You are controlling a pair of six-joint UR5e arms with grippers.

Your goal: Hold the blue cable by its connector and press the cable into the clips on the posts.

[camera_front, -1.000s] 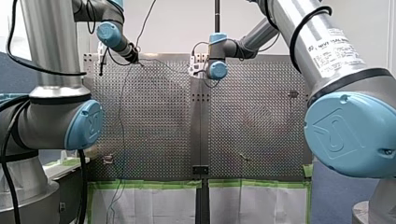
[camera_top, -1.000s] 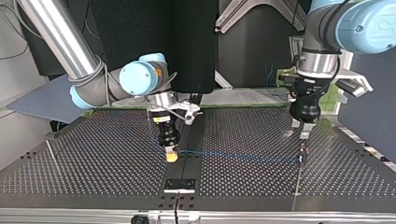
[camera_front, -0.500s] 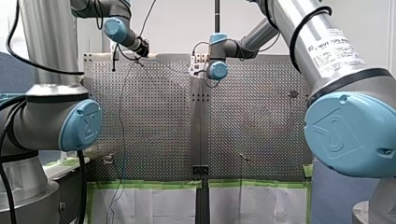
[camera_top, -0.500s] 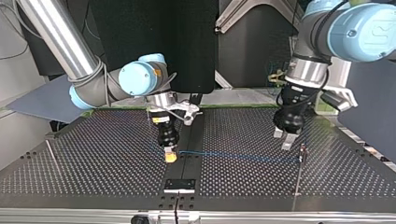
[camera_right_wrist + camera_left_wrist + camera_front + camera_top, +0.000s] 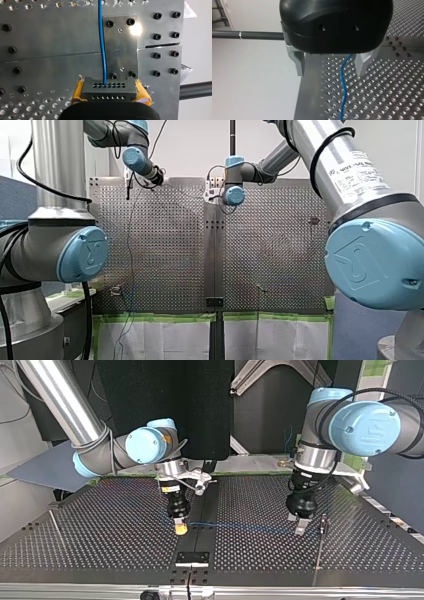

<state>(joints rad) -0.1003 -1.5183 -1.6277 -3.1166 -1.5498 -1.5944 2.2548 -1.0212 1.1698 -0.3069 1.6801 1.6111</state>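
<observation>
Clamping the dark connector (image 5: 109, 88) between its yellow pads, my right gripper (image 5: 180, 528) sits well apart from the post (image 5: 324, 522). You see the blue cable (image 5: 240, 526) run from there toward the post. Just beside the post, my left gripper (image 5: 297, 524) stands spread wide, straddling the cable and gripping nothing.

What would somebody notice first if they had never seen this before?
Probably the thin blue cable, stretched across the middle of the holey metal table in the top view. My right claw, with yellow pads, grips the dark connector at one end. My left claw hangs open near the other end, with the cable running between its fingers.
</observation>
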